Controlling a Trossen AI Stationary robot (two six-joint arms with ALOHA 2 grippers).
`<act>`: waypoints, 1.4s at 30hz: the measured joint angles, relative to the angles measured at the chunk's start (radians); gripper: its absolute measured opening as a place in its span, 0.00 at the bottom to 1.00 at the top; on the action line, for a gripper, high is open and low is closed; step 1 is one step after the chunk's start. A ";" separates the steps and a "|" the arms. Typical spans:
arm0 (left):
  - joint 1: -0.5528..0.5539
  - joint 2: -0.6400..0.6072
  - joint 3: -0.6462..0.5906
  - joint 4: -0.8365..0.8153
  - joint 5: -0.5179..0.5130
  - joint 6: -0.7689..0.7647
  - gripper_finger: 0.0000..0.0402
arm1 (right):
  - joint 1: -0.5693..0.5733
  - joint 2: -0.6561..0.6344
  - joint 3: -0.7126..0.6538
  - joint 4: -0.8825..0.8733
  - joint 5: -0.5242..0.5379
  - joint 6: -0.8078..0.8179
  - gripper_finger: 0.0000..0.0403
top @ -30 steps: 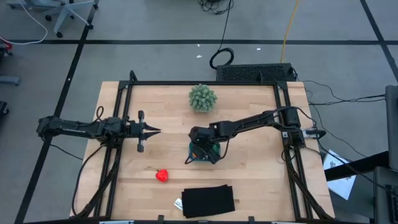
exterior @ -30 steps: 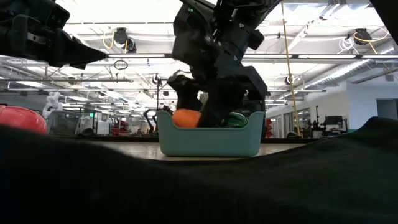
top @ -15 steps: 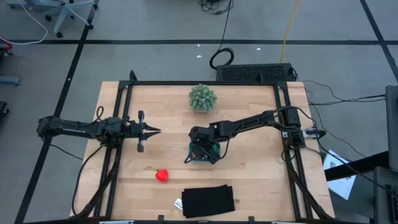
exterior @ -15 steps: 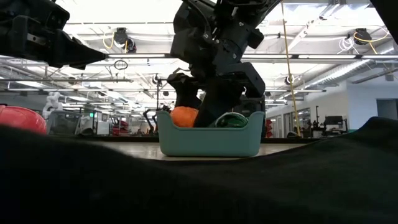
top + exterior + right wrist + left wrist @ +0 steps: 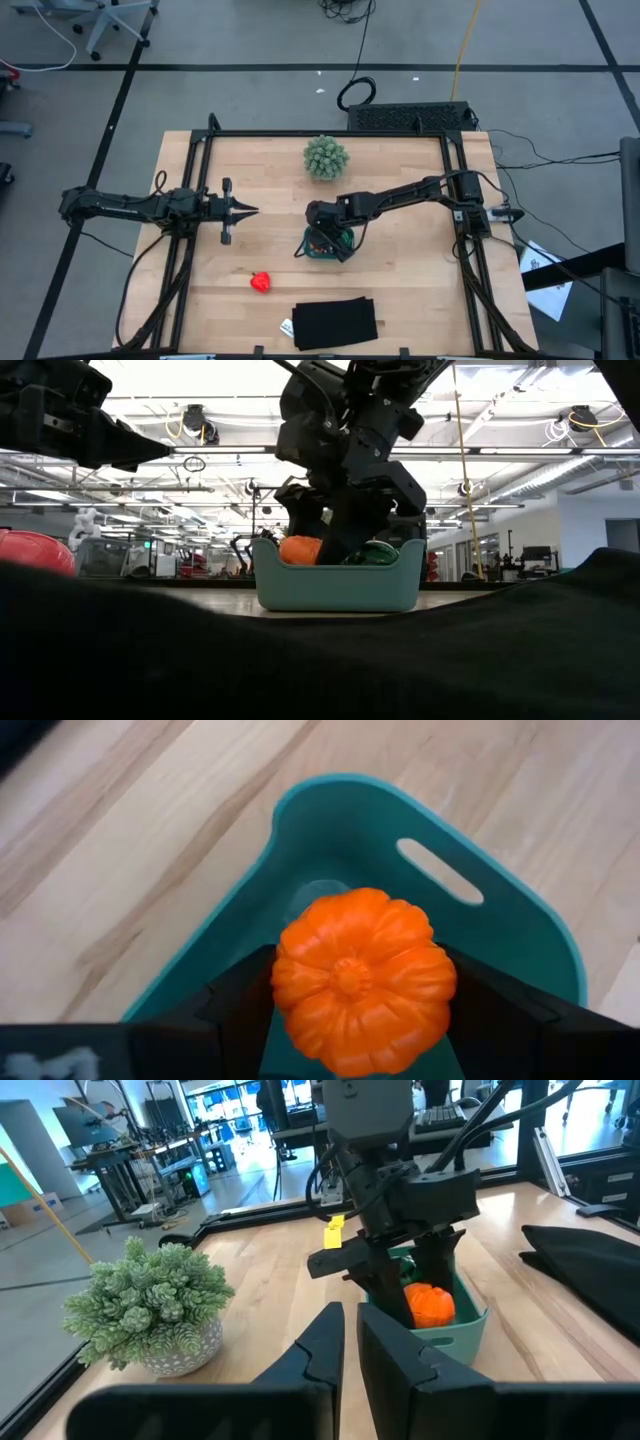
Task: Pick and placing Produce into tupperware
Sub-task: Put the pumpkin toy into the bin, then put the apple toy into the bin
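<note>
The teal tub (image 5: 322, 250) stands on the table's middle. My right gripper (image 5: 362, 1020) reaches down into it, shut on the orange ball (image 5: 363, 980), which shows above the tub's (image 5: 338, 585) rim as an orange ball (image 5: 298, 550). The dark green striped piece (image 5: 378, 554) lies inside the tub beside it. The red lumpy piece (image 5: 261, 282) rests on the table, nearer the near edge and left of the tub. My left gripper (image 5: 248, 210) hovers shut over the table's left part, pointing toward the tub. My right gripper pinches the orange ball between its two fingers, one finger (image 5: 245, 995) on each side of the ball's ribbed body (image 5: 300, 970). It comes from above, slanting down from the table's right. The ball sits partly below the tub's rim; whether it touches the floor is hidden.
A pale green spiky plant ball (image 5: 326, 157) stands near the far edge. A black flat rectangle (image 5: 335, 322) lies at the near edge and fills the low view's foreground. Bare wood lies left of the tub and to its right.
</note>
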 joint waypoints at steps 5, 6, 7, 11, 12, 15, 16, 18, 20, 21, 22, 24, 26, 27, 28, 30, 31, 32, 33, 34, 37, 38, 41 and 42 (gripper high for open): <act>0.000 0.000 0.000 0.000 0.000 0.000 0.09 | 0.000 0.000 0.000 -0.001 0.000 0.001 0.59; 0.000 0.000 0.000 0.000 0.000 0.000 0.09 | 0.000 0.000 0.000 -0.001 0.000 0.001 0.59; 0.000 0.000 0.000 0.000 0.000 0.000 0.09 | 0.000 0.000 0.000 0.003 0.000 0.001 0.59; 0.000 0.000 0.000 0.000 0.000 0.000 0.09 | 0.000 0.000 0.000 0.017 0.000 0.002 0.59; 0.000 0.000 0.000 0.000 0.000 0.000 0.09 | 0.000 0.000 0.000 0.017 0.000 0.004 0.60; 0.000 0.000 0.000 0.000 0.000 0.000 0.09 | 0.000 0.000 0.000 0.015 0.000 0.027 0.63; 0.000 0.000 0.000 0.000 0.000 0.000 0.09 | 0.000 0.000 0.000 0.014 -0.001 0.032 0.64; 0.000 0.000 0.000 0.000 0.000 0.000 0.09 | 0.000 0.000 0.000 0.007 0.000 0.034 0.66; 0.000 0.000 0.000 0.000 0.000 0.000 0.09 | 0.000 0.000 0.000 0.006 -0.001 0.039 0.66; 0.000 0.000 0.000 0.000 0.000 0.000 0.09 | 0.000 0.000 0.000 0.006 -0.001 0.043 0.67; 0.000 0.000 0.000 0.000 0.000 0.000 0.09 | 0.000 0.000 0.000 0.006 -0.001 0.046 0.67; 0.000 0.000 0.000 0.000 0.000 0.000 0.09 | 0.000 0.000 0.000 0.005 -0.001 0.051 0.67; 0.000 0.000 0.000 0.000 0.000 0.000 0.09 | 0.000 0.000 0.000 0.005 -0.001 0.052 0.67; 0.000 0.000 0.000 0.000 0.000 0.000 0.09 | 0.000 0.000 0.000 0.006 -0.001 0.052 0.67; 0.000 0.000 0.000 0.000 0.000 0.000 0.09 | 0.001 0.000 0.000 0.006 -0.001 0.052 0.67; 0.000 0.000 0.000 0.000 0.000 0.000 0.09 | 0.001 0.000 0.000 0.006 0.000 0.052 0.67; 0.000 0.000 0.000 0.000 0.000 0.000 0.09 | 0.001 -0.001 0.000 0.005 0.001 0.052 0.67; 0.000 0.000 0.000 0.000 0.000 0.000 0.09 | 0.001 -0.005 0.000 0.002 0.005 0.053 0.67; 0.000 0.000 0.000 0.000 0.000 0.000 0.09 | 0.001 -0.008 0.000 -0.001 0.015 0.056 0.67; 0.000 0.000 0.000 0.000 0.000 0.000 0.09 | 0.001 -0.012 0.000 -0.001 0.035 0.060 0.67; 0.000 0.000 0.000 -0.001 0.000 0.000 0.09 | 0.002 -0.039 0.001 -0.032 0.099 0.062 0.67; 0.000 0.000 0.000 -0.002 0.000 0.000 0.09 | 0.002 -0.050 0.001 -0.035 0.113 0.057 0.67; 0.000 0.000 0.000 -0.003 0.000 0.000 0.09 | 0.001 -0.081 0.001 -0.060 0.135 0.055 0.67; 0.000 0.000 0.000 -0.003 0.000 0.000 0.09 | 0.001 -0.091 0.001 -0.060 0.136 0.057 0.67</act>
